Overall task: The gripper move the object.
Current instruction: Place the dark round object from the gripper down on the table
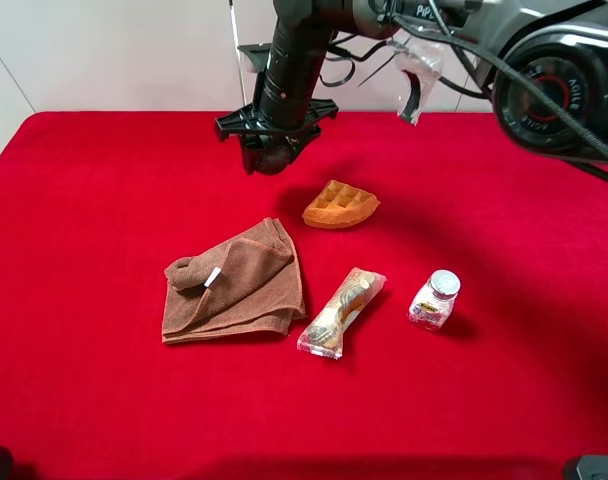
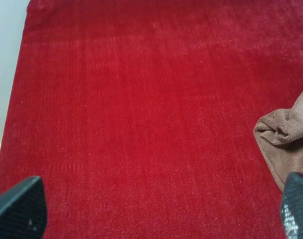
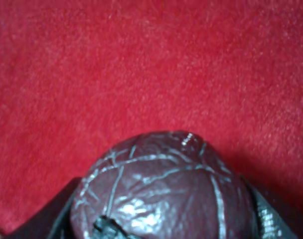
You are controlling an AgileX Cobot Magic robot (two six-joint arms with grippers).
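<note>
1. Red cloth [image 1: 84, 400] covers the table; an orange waffle piece [image 1: 340, 205] lies near its middle.
2. Black claw-fingered right gripper [image 1: 274, 152] is clamped around the small dark brown panelled ball [image 3: 166, 194] at the far side, beyond the waffle.
3. Over bare cloth, the left gripper [image 2: 161, 211] hangs spread, holding nothing.
4. Likely best: hold a steady squeeze, pass above the waffle, and release only once the ball rests on cloth, since it may roll.

On a red-covered table [image 1: 84, 400]: a wedge of orange waffle [image 1: 340, 205] toward the back, lying flat. In front and to its left, a crumpled brown towel [image 1: 234, 285] with a small white tag [image 1: 213, 277], one corner rolled over. Just beside the towel's right edge, a clear-wrapped snack packet [image 1: 341, 312], lying at a slant. Near the packet's right side, standing upright and apart, a small silver-capped jar [image 1: 435, 300].
</note>
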